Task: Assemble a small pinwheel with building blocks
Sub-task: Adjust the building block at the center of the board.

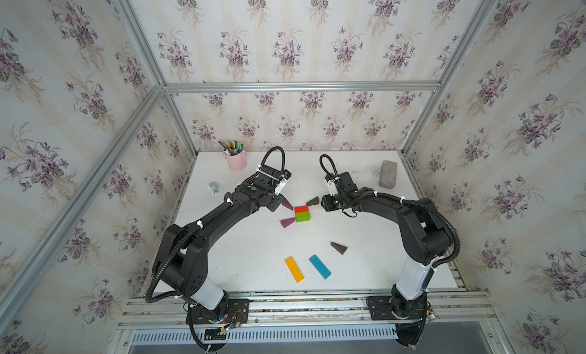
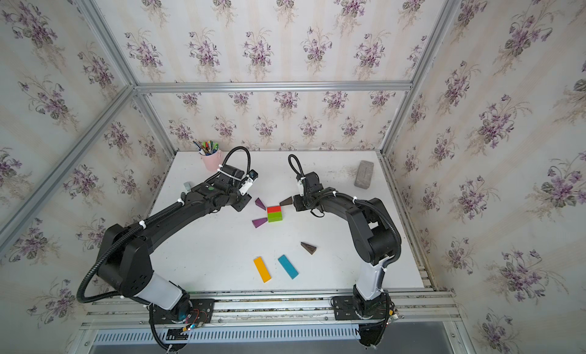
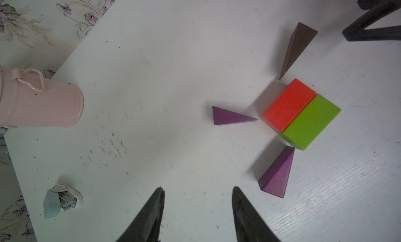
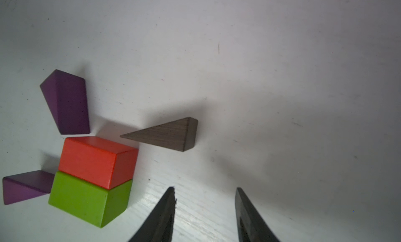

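In a top view the red brick [image 1: 301,209] and green brick [image 1: 302,217] were pressed together on the table [image 1: 241,257]; the purple wedges [image 1: 287,203] were laid at their left corners; a brown wedge [image 1: 313,201] was set at the far right corner; a second brown wedge [image 1: 339,248], the yellow bar [image 1: 294,269] and the blue bar [image 1: 320,266] were scattered well apart from them; in the left wrist view the left gripper [image 3: 197,190] was shown parted and empty, the purple wedges beyond and beside its tips; in the right wrist view the right gripper [image 4: 205,189] was parted likewise, the brown wedge lying ahead.
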